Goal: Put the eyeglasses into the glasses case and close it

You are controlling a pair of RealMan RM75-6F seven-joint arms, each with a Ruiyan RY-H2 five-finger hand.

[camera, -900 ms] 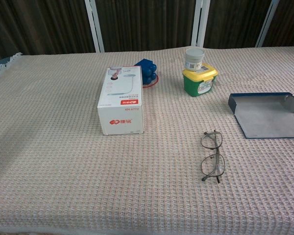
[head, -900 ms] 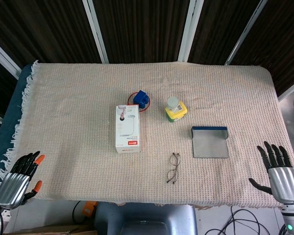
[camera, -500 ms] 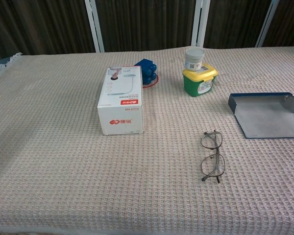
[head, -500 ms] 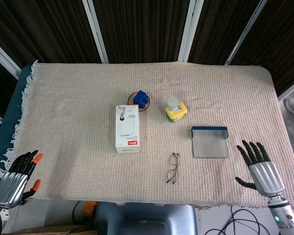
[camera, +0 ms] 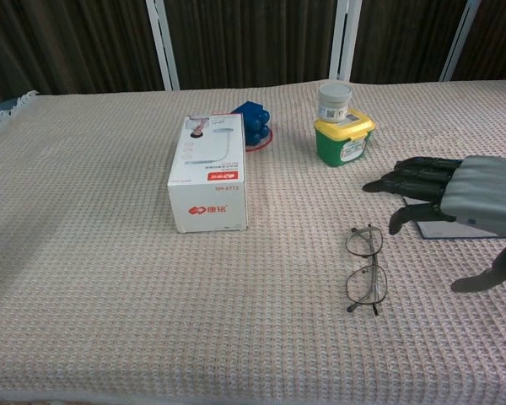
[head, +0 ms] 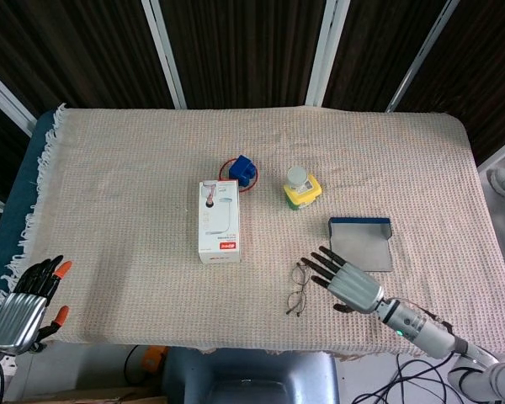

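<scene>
The eyeglasses (head: 299, 288) (camera: 366, 269) lie folded, lenses down, on the woven cloth near the front edge. The glasses case (head: 361, 244) lies open to their right, dark blue outside and grey inside; in the chest view only a strip of the case (camera: 443, 230) shows under my right hand. My right hand (head: 348, 283) (camera: 455, 197) hovers flat with its fingers spread, just right of the eyeglasses and over the case's front left corner, holding nothing. At the table's front left corner my left hand (head: 25, 306) stays open and empty, seen only in the head view.
A white carton (head: 220, 220) (camera: 208, 173) lies left of the eyeglasses. Behind it sit a blue toy on a red ring (head: 242, 172) (camera: 254, 123) and a yellow and green tub with a small white jar on top.
My right hand has swept left from the table's front right corner to just beside the eyeglasses, and it now covers part of the case. The left hand has barely moved.
</scene>
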